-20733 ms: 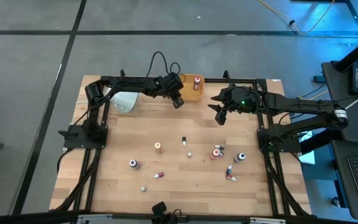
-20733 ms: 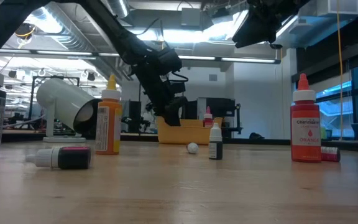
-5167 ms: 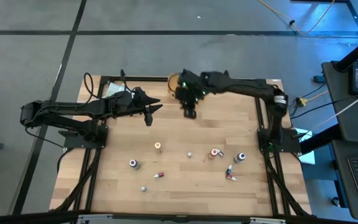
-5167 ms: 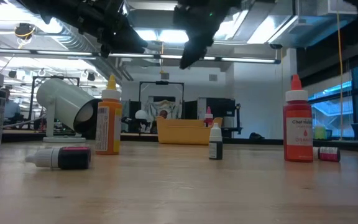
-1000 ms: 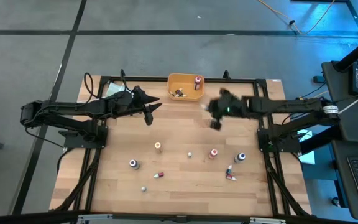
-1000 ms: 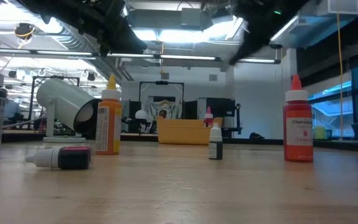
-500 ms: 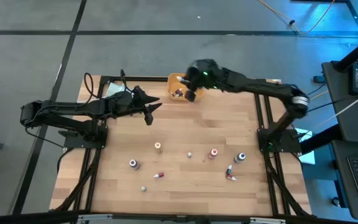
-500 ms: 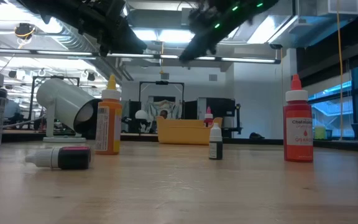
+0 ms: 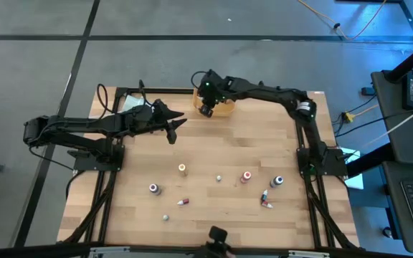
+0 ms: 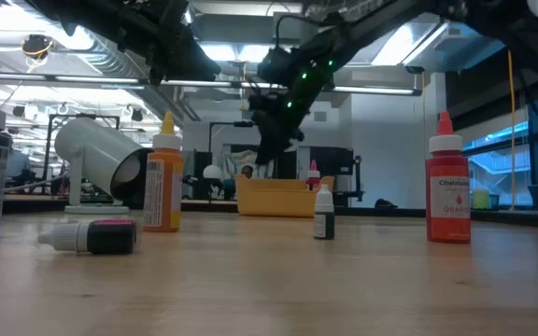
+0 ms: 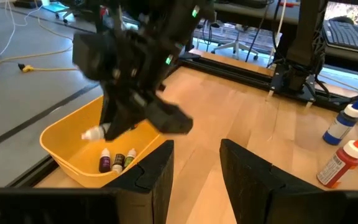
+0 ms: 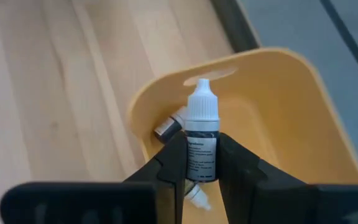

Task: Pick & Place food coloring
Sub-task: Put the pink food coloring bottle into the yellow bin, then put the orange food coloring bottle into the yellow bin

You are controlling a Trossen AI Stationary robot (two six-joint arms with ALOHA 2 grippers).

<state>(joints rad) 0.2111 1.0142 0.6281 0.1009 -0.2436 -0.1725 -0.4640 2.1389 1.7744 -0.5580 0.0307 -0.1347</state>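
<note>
Two arms: both raised above the wooden surface (image 9: 214, 147).
Right gripper (image 9: 206, 109): at the upper centre of the high view, over the left end of the orange bin (image 9: 228, 109); its fingers (image 12: 169, 165) are clamped on a small white-capped dropper bottle (image 12: 201, 137) (dark label), held tipped on its side above the bin's inside.
Bin contents: a few small bottles (image 11: 117, 162) lying on the bottom.
Left gripper (image 9: 173, 129): left of centre in the high view, hovering with a narrow gap between its fingers, holding nothing.
Loose food coloring: orange bottle (image 9: 182, 169), red bottle (image 9: 247, 176), blue-capped bottle (image 9: 153, 188) and several more scattered across the lower half of the surface.
</note>
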